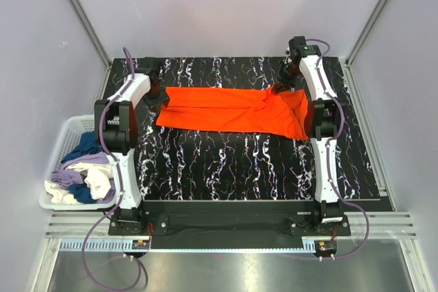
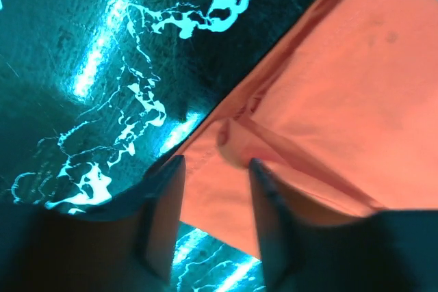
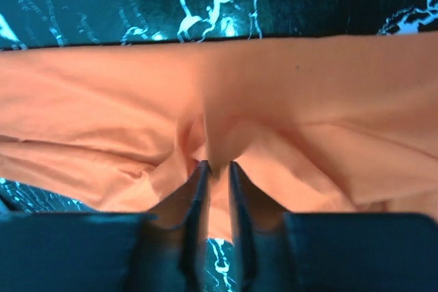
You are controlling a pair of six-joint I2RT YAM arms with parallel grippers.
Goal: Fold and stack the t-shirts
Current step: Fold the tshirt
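At the far left a white slatted plastic basket sits beside the black, white-veined marble-look table. It holds a heap of navy blue, lavender and cream cloth t-shirts. My left gripper is down at the left end of the bright orange cloth t-shirt. Its dark fingers are spread apart, and a folded corner of the cloth lies between them, not clamped. The shirt lies as a long folded band across the far half of the table. At its right end my right gripper has its fingers nearly pressed together, with a puckered ridge of the orange cloth at their tips, not clamped.
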